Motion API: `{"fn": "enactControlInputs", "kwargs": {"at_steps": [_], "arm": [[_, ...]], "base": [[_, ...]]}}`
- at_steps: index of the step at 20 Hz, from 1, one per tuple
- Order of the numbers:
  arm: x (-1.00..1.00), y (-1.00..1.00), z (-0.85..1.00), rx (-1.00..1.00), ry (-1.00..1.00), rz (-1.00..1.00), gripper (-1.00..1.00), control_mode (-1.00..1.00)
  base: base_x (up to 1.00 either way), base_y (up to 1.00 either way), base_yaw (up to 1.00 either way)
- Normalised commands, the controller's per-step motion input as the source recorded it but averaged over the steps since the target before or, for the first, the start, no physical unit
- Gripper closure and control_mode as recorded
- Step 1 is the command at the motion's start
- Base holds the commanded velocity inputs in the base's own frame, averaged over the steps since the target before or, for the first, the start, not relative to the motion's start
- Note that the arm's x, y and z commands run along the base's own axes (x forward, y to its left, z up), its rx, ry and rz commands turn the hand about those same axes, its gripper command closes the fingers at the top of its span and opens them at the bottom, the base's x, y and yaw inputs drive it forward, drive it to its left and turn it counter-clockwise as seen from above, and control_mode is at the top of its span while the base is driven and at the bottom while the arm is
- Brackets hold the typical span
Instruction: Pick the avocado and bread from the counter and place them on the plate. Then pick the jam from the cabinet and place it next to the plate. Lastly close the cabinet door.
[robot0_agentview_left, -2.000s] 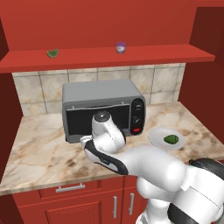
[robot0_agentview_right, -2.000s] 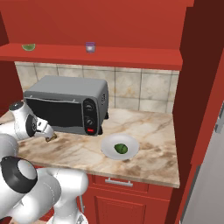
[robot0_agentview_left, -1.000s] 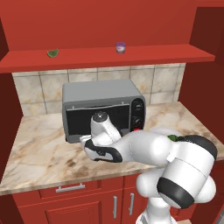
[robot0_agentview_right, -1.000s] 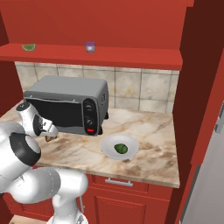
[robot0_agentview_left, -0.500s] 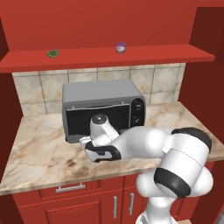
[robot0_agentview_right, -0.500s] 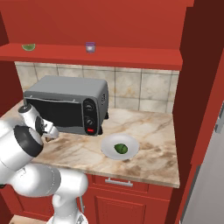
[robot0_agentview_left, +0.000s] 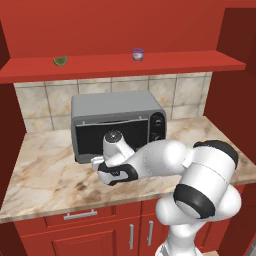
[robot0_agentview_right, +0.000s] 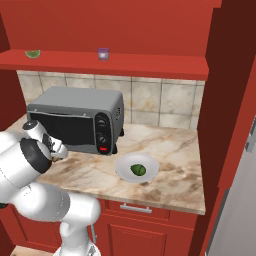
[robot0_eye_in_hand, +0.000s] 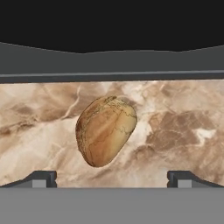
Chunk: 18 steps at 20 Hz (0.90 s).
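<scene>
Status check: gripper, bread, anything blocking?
Gripper open, low over bread on counter. Avocado on plate. Toaster oven close behind; nothing blocking.

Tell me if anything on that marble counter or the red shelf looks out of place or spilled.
Nothing stands out. The tan-brown lumpy bread lies intact on the beige veined marble counter, and the small purple jam jar stands upright on the shelf.

arm bent low, hand (robot0_eye_in_hand: 112, 179) pointing down, 2 fingers (robot0_eye_in_hand: 41, 178) spread wide.
</scene>
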Motion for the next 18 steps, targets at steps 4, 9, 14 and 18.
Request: {"fn": "enactControlInputs", "kwargs": {"at_steps": [4,9,14,18], "arm": [[0.06,0.02,-0.01,0.0,0.0,0.0,-1.0,-1.0],[0.05,0.04,-0.03,0.0,0.0,0.0,-1.0,-1.0],[0.08,0.0,-0.03,0.0,0.0,0.0,-1.0,-1.0],[0.08,0.01,-0.01,0.0,0.0,0.0,-1.0,-1.0]], "base": [[0.0,0.0,0.0],[0.0,0.0,0.0],[0.0,0.0,0.0],[0.0,0.0,0.0]]}}
